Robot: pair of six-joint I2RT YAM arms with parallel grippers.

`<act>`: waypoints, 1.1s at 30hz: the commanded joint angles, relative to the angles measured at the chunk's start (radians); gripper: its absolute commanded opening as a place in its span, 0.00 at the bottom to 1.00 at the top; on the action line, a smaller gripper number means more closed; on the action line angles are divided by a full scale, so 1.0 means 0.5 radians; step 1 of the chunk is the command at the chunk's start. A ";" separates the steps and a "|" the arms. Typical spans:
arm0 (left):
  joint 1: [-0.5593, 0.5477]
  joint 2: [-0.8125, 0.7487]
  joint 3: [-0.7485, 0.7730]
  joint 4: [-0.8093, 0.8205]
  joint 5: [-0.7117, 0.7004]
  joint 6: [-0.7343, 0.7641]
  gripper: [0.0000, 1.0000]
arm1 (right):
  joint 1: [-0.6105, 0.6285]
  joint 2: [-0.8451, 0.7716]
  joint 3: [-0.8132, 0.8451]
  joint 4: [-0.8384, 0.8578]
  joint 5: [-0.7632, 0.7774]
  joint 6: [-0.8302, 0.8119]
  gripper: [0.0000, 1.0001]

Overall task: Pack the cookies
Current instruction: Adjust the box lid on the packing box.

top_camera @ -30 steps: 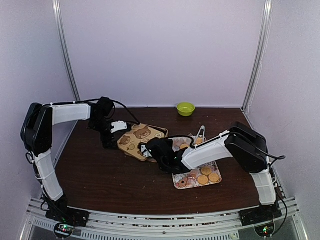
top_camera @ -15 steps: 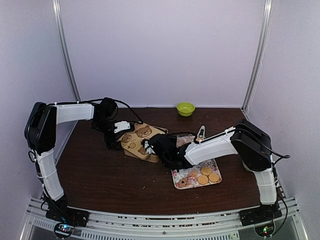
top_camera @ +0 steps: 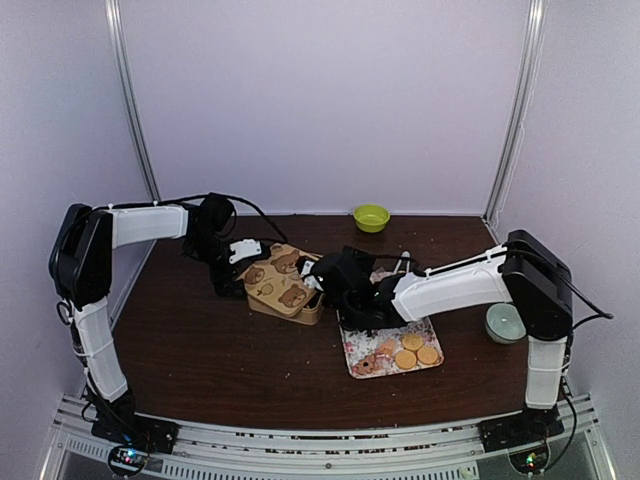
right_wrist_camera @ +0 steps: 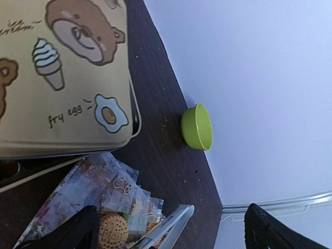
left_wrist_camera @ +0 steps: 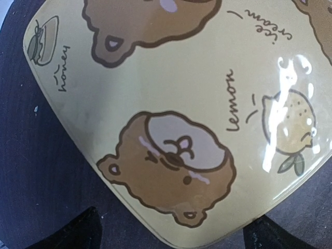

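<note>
Right wrist view: the right gripper (right_wrist_camera: 170,212) has just sprung wide and empty, freeing the bear-print lid (right_wrist_camera: 62,78) up-left of it. Cookies (right_wrist_camera: 113,228) sit on the floral tray (top_camera: 362,362) under its fingers (right_wrist_camera: 72,231), seemingly unpacked. The left gripper (left_wrist_camera: 174,231) gapes empty above that lid.

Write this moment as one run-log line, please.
left gripper: open, at bear tin | right gripper: open, empty, near tin | cookies: some on floral tray
</note>
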 commanded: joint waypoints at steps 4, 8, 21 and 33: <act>-0.030 0.039 0.121 0.008 0.103 -0.042 0.98 | -0.193 -0.153 0.373 -0.743 -0.138 1.264 1.00; -0.040 0.048 0.141 0.004 0.144 -0.042 0.98 | -0.357 -0.214 0.516 -1.042 -0.709 1.897 1.00; -0.064 0.116 0.203 0.003 0.191 -0.113 0.98 | -0.463 -0.041 0.678 -0.979 -1.439 2.395 0.94; -0.065 0.095 0.123 0.018 0.216 -0.205 0.98 | -0.480 0.295 0.940 -1.060 -1.568 2.550 0.85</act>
